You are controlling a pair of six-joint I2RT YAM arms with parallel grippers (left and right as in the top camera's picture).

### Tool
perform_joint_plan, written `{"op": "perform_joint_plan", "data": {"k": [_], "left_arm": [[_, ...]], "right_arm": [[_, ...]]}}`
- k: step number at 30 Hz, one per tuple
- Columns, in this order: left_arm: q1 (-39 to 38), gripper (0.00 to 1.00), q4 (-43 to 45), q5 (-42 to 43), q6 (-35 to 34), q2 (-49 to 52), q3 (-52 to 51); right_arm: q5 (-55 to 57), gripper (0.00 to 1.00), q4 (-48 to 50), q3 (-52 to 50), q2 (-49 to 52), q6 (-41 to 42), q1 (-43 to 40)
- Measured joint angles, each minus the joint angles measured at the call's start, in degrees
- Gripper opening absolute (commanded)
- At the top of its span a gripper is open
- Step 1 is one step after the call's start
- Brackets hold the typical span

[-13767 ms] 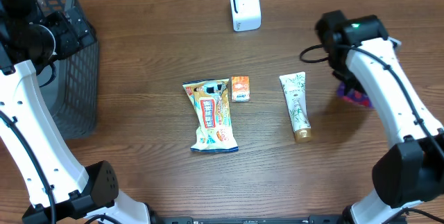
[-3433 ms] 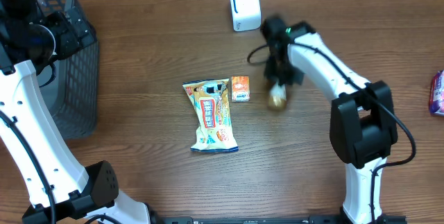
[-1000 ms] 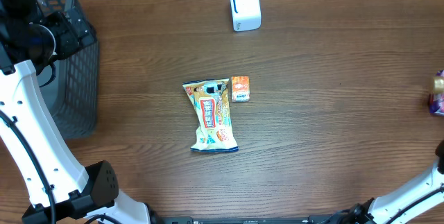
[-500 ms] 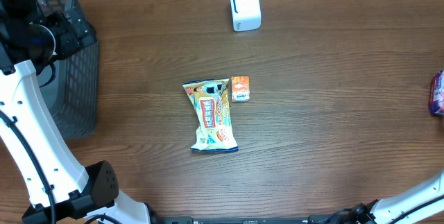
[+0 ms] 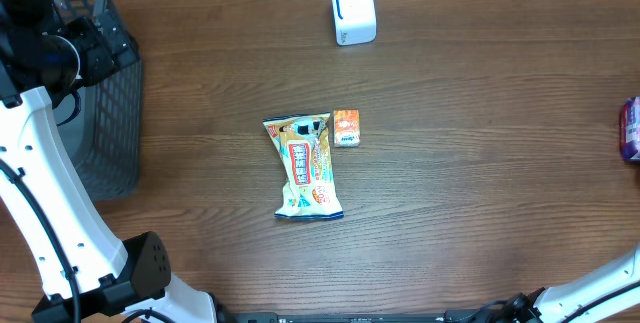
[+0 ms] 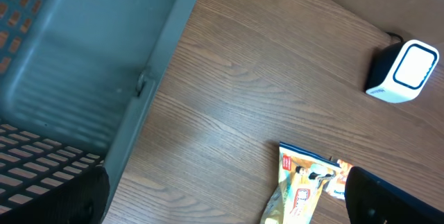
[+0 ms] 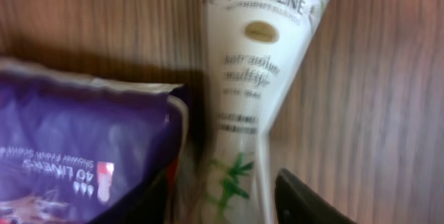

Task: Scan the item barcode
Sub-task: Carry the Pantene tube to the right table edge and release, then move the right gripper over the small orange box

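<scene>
Fingers (image 7: 305,200) of my right gripper (image 7: 225,203) stand parted astride the tube (image 7: 257,92), not pinching it as far as the blur lets me judge.

The tube lies flat at the right edge of the table (image 5: 480,213), its long axis running straight out from my fingers, narrow end between them and crimped end away, with the purple pack (image 7: 83,148) just beside it. My guess is that these two are set aside. The next item to scan is well apart at mid-table: the snack packet (image 5: 308,166), long axis near edge to far edge, with the orange box (image 5: 346,127) just beside its far right corner. The scanner (image 5: 353,10) sits at the far edge, bare wood between. My left gripper (image 6: 222,196) hangs spread wide and empty by the basket (image 5: 105,113) at the left edge, and it looks the nearer arm.
</scene>
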Motion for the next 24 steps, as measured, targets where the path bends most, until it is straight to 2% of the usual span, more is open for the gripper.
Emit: {"op": "perform_joint_plan", "data": {"k": [5,12,16,19,22,24], "left_arm": [[0.0,1.0,0.0,0.0,0.0,0.0,0.0],[0.0,1.0,0.0,0.0,-0.02,0.0,-0.02],[0.0,1.0,0.0,0.0,-0.02,0.0,0.0],[0.0,1.0,0.0,0.0,-0.02,0.0,0.0],[0.0,1.0,0.0,0.02,0.0,0.0,0.0],[0.0,1.0,0.0,0.0,-0.02,0.0,0.0]], "right_arm": [[-6.47,0.6,-2.01,1.64,0.0,-4.2,0.0],[-16.33,0.6,-11.3,14.56,-0.02,-9.07,1.31],[-27.17,0.61,-16.2,19.91,-0.24,-14.23,4.26],[-37.55,0.63,-21.75,20.9,-0.5,-19.15,9.46],[-41.29,0.7,-24.61,20.9,-0.5,-22.56,14.71],[-42.77,0.84,-25.81,20.9,-0.5,-25.55,20.41]]}}
